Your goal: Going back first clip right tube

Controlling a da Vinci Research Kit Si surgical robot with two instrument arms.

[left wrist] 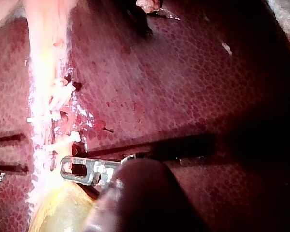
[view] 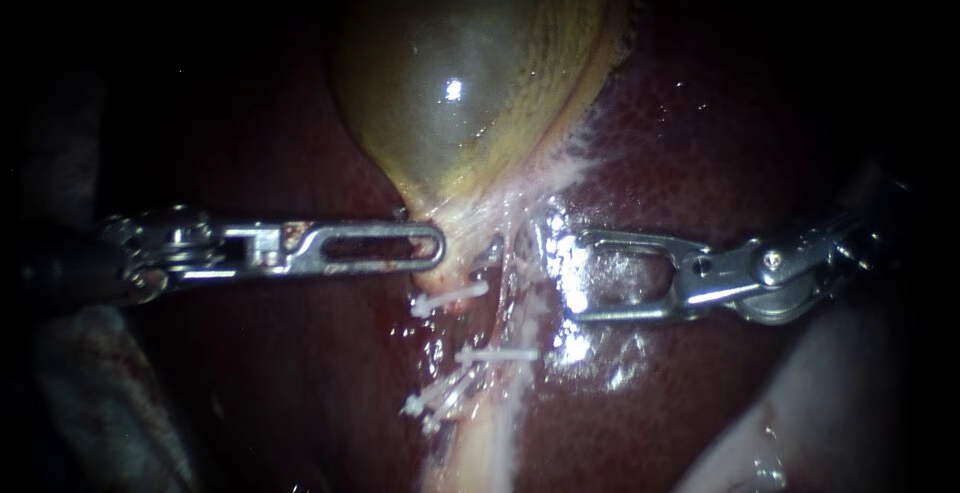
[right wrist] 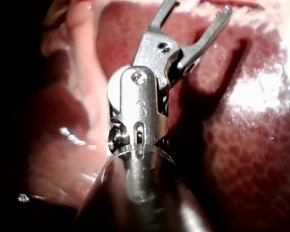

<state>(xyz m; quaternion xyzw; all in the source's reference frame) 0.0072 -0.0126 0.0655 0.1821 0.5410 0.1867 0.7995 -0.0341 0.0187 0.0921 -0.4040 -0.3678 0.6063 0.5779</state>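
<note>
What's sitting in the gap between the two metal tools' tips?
A pale strand of tubes running down from the gallbladder, best seen in the endoscope view. The left instrument and right instrument flank it; white clips sit just below.

The tube (view: pixel 508 275) lies between the left instrument (view: pixel 432 248) and the right instrument (view: pixel 565 275). A clip (view: pixel 450 300) sits just under the left instrument's tip.

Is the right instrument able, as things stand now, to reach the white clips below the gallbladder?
Probably yes. The right instrument, open, sits close beside the clips with nothing crossing between. The left instrument is on their other side, out of the way.
</note>
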